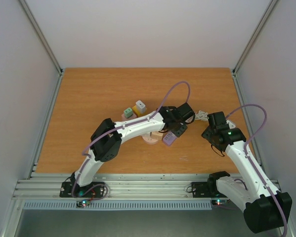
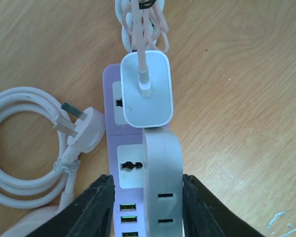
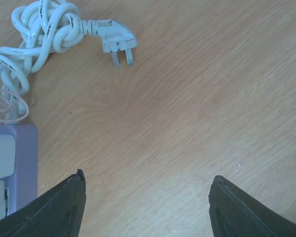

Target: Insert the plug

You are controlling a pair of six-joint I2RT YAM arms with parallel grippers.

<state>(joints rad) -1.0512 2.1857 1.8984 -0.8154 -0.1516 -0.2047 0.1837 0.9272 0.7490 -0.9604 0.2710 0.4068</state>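
The charger (image 2: 147, 89) sits plugged into the strip (image 2: 110, 143), just ahead of the left pincer (image 2: 147, 177), which is closing around a white block (image 2: 161, 163). The right pincer (image 3: 148, 175) hangs spread above the surface (image 3: 197, 108), with a loose plug (image 3: 115, 38) well ahead.

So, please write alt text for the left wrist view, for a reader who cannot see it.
A white charger sits on a purple power strip on a wooden table, the left gripper straddling the strip. A loose white plug with coiled cord lies left.
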